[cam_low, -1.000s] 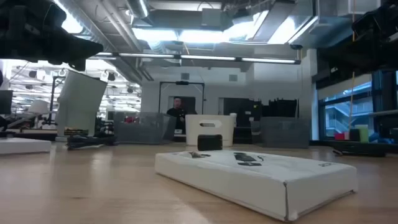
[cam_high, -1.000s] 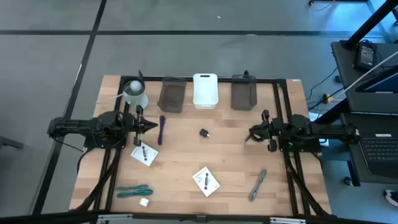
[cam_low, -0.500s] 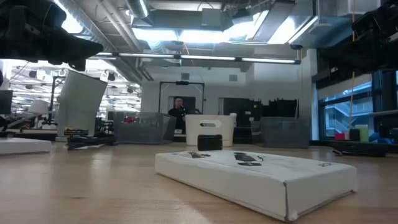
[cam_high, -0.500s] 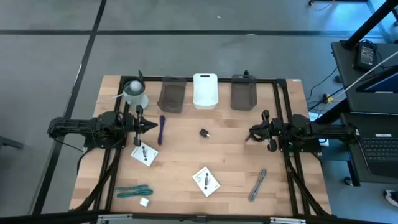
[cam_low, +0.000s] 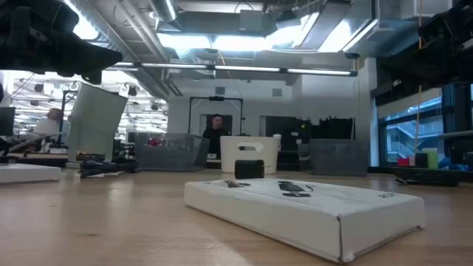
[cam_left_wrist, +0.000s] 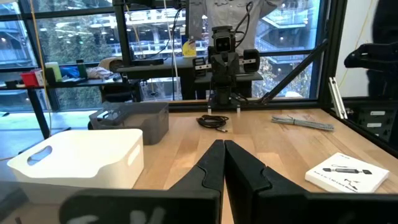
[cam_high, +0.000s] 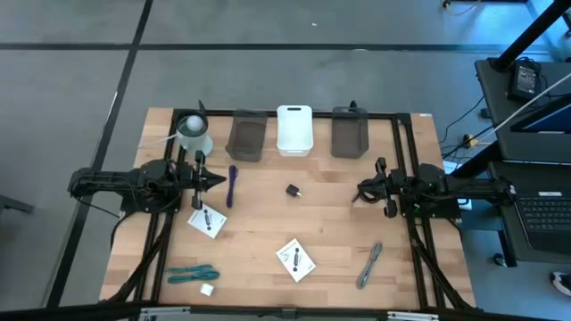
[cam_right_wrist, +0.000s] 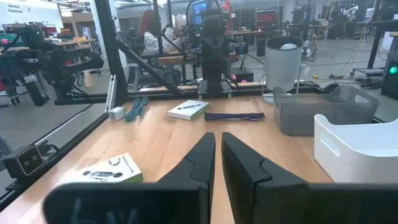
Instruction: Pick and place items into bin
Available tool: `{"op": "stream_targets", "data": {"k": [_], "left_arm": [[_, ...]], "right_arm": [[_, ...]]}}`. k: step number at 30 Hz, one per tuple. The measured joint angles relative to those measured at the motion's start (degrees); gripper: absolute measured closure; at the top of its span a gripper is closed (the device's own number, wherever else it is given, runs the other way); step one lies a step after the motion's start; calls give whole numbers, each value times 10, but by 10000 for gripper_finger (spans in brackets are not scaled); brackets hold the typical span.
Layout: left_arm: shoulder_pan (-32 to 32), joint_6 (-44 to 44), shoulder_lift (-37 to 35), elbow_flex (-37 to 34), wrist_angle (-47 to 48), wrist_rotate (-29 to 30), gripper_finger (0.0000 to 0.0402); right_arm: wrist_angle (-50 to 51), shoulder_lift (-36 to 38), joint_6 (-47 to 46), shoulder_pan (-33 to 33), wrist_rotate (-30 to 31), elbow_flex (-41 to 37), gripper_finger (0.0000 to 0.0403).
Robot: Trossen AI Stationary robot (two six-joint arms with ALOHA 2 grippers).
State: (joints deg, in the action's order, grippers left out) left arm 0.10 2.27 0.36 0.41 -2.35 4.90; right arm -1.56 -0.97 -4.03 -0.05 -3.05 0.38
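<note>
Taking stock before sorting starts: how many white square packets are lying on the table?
2. One white packet lies near the left arm, just below the purple stick. The other packet lies nearer the table's middle, toward the front edge. None seems hidden.

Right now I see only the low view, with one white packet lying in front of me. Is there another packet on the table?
Observer: Yes. A second white packet lies beside the left gripper, which is shut and holds nothing.
Operator: And where is the right gripper?
Observer: The right gripper is over the table's right side, pointing toward the middle, with nothing between its fingers.
Operator: Is anything already inside the white bin?
Observer: From above I see nothing inside the white bin. The purple stick is on the wood too.
</note>
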Motion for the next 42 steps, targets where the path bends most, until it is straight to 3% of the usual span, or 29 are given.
{"op": "stream_targets", "data": {"k": [3, 7, 10, 25, 33, 42], "left_arm": [[0, 0, 0, 0, 0, 0, 395], [0, 0, 0, 0, 0, 0, 395], [0, 0, 0, 0, 0, 0, 395], [0, 0, 0, 0, 0, 0, 395], [0, 0, 0, 0, 0, 0, 395], [0, 0, 0, 0, 0, 0, 395]], "right_arm": [[-4, 0, 39, 0, 5, 0, 369], [-21, 0, 209, 0, 33, 0, 369], [-20, 0, 235, 0, 34, 0, 369], [-22, 0, -98, 0, 34, 0, 369], [-140, 0, -302, 0, 34, 0, 369], [-158, 0, -320, 0, 51, 0, 369]]}}
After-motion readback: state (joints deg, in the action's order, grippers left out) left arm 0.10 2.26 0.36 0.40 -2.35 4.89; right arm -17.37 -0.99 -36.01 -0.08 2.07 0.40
